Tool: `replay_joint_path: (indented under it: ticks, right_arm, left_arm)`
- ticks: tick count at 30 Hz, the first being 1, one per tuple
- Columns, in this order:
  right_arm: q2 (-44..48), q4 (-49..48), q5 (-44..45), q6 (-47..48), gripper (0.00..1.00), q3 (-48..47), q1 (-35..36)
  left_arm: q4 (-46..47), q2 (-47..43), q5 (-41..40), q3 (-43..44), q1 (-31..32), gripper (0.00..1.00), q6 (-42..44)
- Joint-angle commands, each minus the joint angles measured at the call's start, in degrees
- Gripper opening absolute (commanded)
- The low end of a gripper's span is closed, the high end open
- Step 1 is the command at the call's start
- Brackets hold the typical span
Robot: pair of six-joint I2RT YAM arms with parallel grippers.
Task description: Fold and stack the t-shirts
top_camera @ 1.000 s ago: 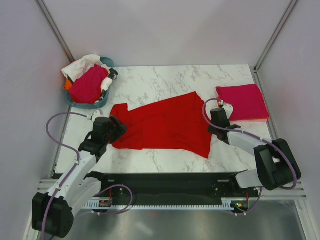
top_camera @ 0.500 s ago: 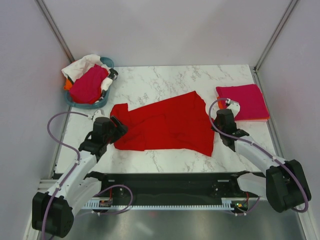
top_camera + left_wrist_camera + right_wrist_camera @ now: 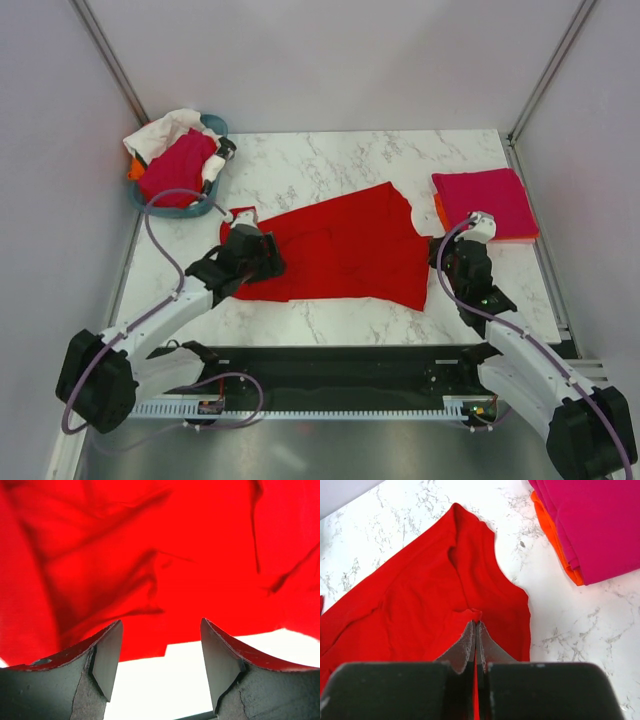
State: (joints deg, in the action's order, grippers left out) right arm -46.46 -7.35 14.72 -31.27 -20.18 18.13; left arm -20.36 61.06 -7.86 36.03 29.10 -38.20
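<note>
Red shirt [image 3: 340, 250] spread out and rumpled across middle of marble bench [image 3: 330, 160], near hem running along front, one corner drooping toward front right. Left pincer [image 3: 262, 260] low over shirt's left part, jaws wide, nothing between them; in left wrist view fingers [image 3: 107, 655] straddling hem edge, red cloth ahead, bare bench below. Right pincer [image 3: 476, 630] at shirt's right edge, jaws closed tight, pinching small bunched fold of red shirt, sliver of red visible between pads. Folded pink shirt [image 3: 485, 203] at far right of bench, lying on top of orange shirt [image 3: 555, 530], well apart from red one. Teal tub [image 3: 180, 208] at far left corner, heaped with white shirt [image 3: 160, 132] and another pink one, bit of orange at edge.
</note>
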Motion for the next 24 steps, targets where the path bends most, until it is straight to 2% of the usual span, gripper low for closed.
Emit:
replay_joint_path:
  ticks: [1,5,6,8,12,16,19,24]
  right_arm:
    - [-0.7,-3.6,-1.7,-0.5,0.00,0.3,-0.1]
    - [-1.6,-3.4,-1.5,-0.9,0.00,-0.1,-0.2]
    - [-1.6,-3.4,-1.5,-0.8,0.00,0.0,-0.2]
    - [-1.4,-3.5,-0.9,-1.0,0.00,0.2,-0.1]
    - [-0.9,-2.7,0.0,-1.3,0.00,0.2,-0.2]
    - [-0.7,-2.1,0.9,-1.5,0.00,0.2,-0.1]
    - [-1.0,-2.2,0.9,-1.5,0.00,0.1,-0.2]
    - [-3.0,-2.0,0.8,-1.8,0.00,-0.5,-0.1]
  left_arm:
    - [-4.3,4.2,-8.2,5.3,4.9,0.70,3.6]
    - [-6.9,12.6,-9.5,9.3,7.8,0.69,5.7]
    - [-8.6,14.2,-10.8,10.3,8.3,0.65,6.0]
    - [-10.4,18.9,-12.9,13.0,10.4,0.64,6.0]
    - [-13.7,23.0,-18.9,15.7,15.0,0.70,5.1]
    - [-14.2,24.5,-18.7,16.0,16.9,0.72,5.6]
    - [-14.3,26.7,-19.0,16.6,17.0,0.69,6.0]
    - [-16.5,31.3,-22.7,18.0,18.9,0.57,4.9]
